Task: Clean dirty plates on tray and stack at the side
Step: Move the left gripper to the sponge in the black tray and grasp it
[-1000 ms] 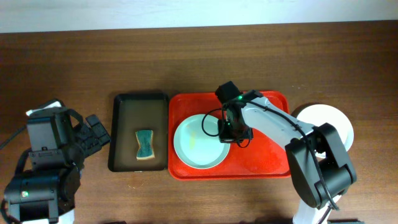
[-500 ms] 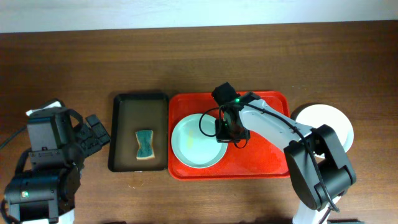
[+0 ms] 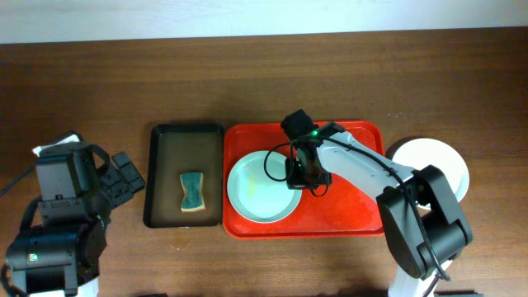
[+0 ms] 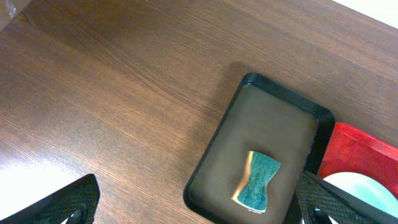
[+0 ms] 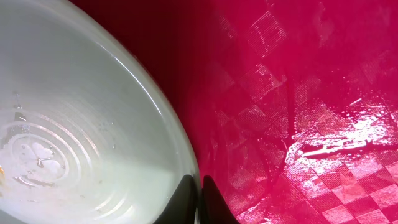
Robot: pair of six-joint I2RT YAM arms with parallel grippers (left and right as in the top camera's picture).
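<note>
The plate (image 5: pixel 81 124) runs off the right wrist view's left and bottom. The right arm (image 3: pixel 363 165) hides part of the white plate (image 3: pixel 433 155). The left wrist view cuts off the red tray (image 4: pixel 367 154).

Tray (image 3: pixel 356 211) bright red; floor embossed with fine checker pattern, glossy wet streaks. Green plate (image 3: pixel 256 202) pale green from overhead, near white up close; faint concentric rings in well, small yellowish smear. White plate (image 3: pixel 437 153) plain white. Black tray (image 3: pixel 165 153) black rim, brownish sheen inside. Sponge (image 3: pixel 192 191) teal face, yellow edge. Table (image 3: pixel 247 82) dark brown, straight wood grain. Right arm (image 3: pixel 356 162) white with black joints, one green light. Left arm (image 3: pixel 62 191) white and black.
</note>
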